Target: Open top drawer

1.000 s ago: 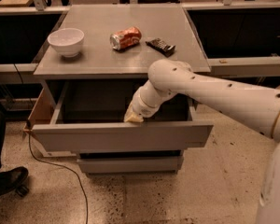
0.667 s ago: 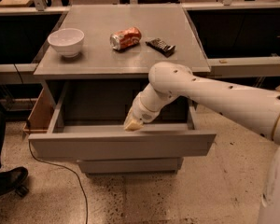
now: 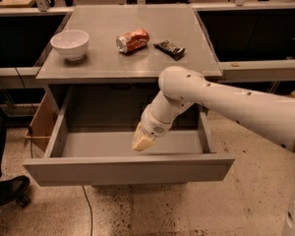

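Observation:
The top drawer (image 3: 128,169) is a wide plain grey drawer pulled far out of the grey cabinet, its shallow box open and bare inside. Its flat front panel hangs over the floor and hides the lower drawers. My white arm reaches in from the right. My gripper (image 3: 142,141) points down inside the drawer, just behind the front panel near its middle, its cream-coloured tip close above the drawer floor.
On the cabinet top (image 3: 137,63) stand a white bowl (image 3: 70,44), a toppled orange soda can (image 3: 132,40) and a dark snack bar (image 3: 169,48). A dark shoe (image 3: 7,191) is on the floor at the left. A cable (image 3: 86,205) runs over the floor.
The drawer has slid farther out toward the camera, and my gripper has moved with its front panel. The things on top have not moved.

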